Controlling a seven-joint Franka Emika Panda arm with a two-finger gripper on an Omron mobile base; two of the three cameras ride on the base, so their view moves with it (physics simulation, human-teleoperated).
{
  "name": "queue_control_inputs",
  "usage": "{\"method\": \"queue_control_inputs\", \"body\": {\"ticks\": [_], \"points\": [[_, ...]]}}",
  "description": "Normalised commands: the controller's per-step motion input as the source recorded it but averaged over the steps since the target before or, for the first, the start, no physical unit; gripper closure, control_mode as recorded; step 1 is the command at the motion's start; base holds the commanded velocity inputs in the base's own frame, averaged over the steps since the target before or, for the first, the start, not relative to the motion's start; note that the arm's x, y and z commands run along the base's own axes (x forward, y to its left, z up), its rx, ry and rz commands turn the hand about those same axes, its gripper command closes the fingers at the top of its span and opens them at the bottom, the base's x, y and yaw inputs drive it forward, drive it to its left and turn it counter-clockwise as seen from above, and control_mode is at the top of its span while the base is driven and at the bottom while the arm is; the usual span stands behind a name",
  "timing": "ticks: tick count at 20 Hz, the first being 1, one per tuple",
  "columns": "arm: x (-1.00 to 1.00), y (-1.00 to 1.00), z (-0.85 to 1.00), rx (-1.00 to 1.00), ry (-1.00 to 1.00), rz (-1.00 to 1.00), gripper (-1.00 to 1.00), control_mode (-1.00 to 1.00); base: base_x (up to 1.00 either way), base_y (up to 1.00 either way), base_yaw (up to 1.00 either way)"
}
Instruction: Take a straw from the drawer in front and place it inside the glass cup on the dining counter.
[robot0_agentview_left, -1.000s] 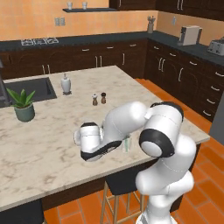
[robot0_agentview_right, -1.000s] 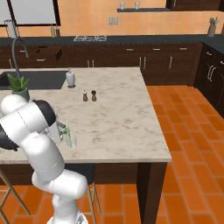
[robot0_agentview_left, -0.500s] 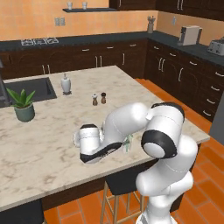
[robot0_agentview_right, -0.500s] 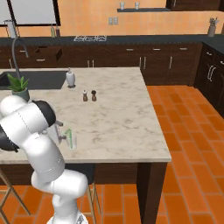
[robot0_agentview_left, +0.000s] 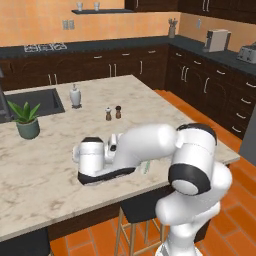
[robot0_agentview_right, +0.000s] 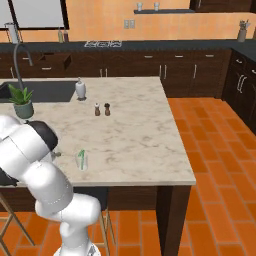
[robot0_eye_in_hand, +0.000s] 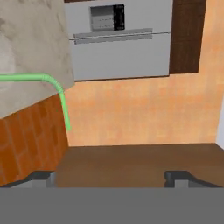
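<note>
**Straw in cup, jaws released**

The gripper (robot0_eye_in_hand: 111, 175) jaws stand wide apart, holding nothing. The straw (robot0_agentview_right: 80, 159) stands inside the glass cup (robot0_agentview_right: 81, 161) near the dining counter's (robot0_agentview_right: 140, 140) near edge, beside the arm.

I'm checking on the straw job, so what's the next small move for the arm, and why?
Probably draw the hand straight back from the glass cup. The straw stands inside it on the dining counter, and the gripper is open with nothing between its fingertips, so only a clean retreat without tipping the cup seems left.
</note>
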Motion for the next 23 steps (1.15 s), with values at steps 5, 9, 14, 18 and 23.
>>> {"method": "queue_control_inputs", "body": {"ticks": [5, 9, 14, 18, 23], "points": [[-0.75, -0.2, 1.0, 0.4, 0.0, 0.0, -1.0, -1.0, 0.0, 0.0, 0.0], [-0.86, -0.68, 1.0, 0.55, -0.01, 0.01, -1.0, -1.0, 0.0, 0.0, 0.0], [-0.68, -0.99, 0.64, 0.62, 0.0, 0.01, -1.0, -1.0, 0.0, 0.0, 0.0], [-0.39, -0.8, 0.25, 0.63, 0.0, 0.0, -1.0, -1.0, 0.0, 0.0, 0.0], [-0.19, -0.43, 0.01, 0.45, 0.0, 0.0, -1.0, -1.0, 0.0, 0.0, 0.0]]}}
